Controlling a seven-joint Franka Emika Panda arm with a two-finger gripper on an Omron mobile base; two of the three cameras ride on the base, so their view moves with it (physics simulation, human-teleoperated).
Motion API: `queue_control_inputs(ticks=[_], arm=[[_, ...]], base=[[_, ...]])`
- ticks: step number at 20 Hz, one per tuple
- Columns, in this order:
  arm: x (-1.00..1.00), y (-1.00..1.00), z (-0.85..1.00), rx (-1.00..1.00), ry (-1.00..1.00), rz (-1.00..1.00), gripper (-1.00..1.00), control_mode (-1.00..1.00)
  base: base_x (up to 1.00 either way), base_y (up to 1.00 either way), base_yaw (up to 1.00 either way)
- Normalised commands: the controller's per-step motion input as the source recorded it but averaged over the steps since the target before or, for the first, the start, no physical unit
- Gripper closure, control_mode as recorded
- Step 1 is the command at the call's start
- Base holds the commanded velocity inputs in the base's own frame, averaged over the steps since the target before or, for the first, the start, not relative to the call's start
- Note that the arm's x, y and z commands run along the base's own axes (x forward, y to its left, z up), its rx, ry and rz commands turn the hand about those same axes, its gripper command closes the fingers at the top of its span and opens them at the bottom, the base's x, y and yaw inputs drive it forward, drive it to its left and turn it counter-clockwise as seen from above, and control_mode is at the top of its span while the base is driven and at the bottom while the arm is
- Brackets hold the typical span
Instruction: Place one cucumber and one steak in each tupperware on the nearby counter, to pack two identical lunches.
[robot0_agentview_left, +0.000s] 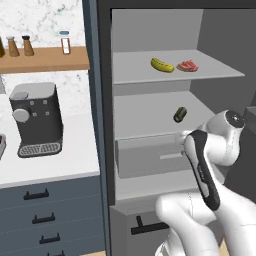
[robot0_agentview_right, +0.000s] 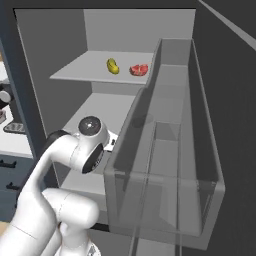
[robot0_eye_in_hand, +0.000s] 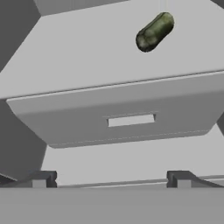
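Cucumber (robot0_eye_in_hand: 155, 32), dark green and stubby, lies tilted on the middle grey shelf (robot0_eye_in_hand: 87, 57) of the tall cabinet, up and to the right of my gripper (robot0_eye_in_hand: 111, 178) as the hand view frames it, well apart from the fingertips (robot0_eye_in_hand: 43, 178). I see the two dark tips spread wide with nothing between them. Directly ahead of the gripper sits the grey drawer front (robot0_eye_in_hand: 127, 116) with its pale slot handle (robot0_eye_in_hand: 131, 120), just under the cucumber's shelf.

From the left base view, I make out the same cucumber (robot0_agentview_left: 180, 114) on that shelf, above and a little left of the arm's wrist. On the top shelf (robot0_agentview_left: 150, 70), higher than the gripper, a steak (robot0_agentview_left: 188, 66), red and marbled, rests just beside a yellow-green banana-like item (robot0_agentview_left: 162, 65); the two do not touch. The right base view shows that pair again, steak (robot0_agentview_right: 139, 69) to the right of the yellow piece (robot0_agentview_right: 113, 66), with the open cabinet door's clear bin (robot0_agentview_right: 170, 165) standing to the arm's right.

Off to my gripper's far left, the counter (robot0_agentview_left: 60, 160) carries a black coffee machine (robot0_agentview_left: 36, 119); a wooden ledge (robot0_agentview_left: 45, 58) above it holds small shakers (robot0_agentview_left: 65, 42).
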Motion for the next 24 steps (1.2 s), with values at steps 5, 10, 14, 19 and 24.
queue_control_inputs(ticks=[5, 10, 14, 19, 24], arm=[[0.91, -0.07, -0.01, 0.00, -0.02, -0.17, -1.00, -1.00], [0.63, -0.15, 0.06, 0.03, 0.00, -0.16, -1.00, -1.00], [0.45, -0.10, 0.00, 0.04, 0.01, -0.05, -1.00, -1.00], [0.43, -0.12, 0.00, 0.01, 0.00, 0.00, -1.00, -1.00], [0.47, -0.15, 0.00, 0.00, 0.00, 0.00, -1.00, -1.00]], base=[[0.00, 0.00, 0.00], [0.00, 0.00, 0.00], [0.00, 0.00, 0.00], [0.00, 0.00, 0.00], [0.00, 0.00, 0.00]])
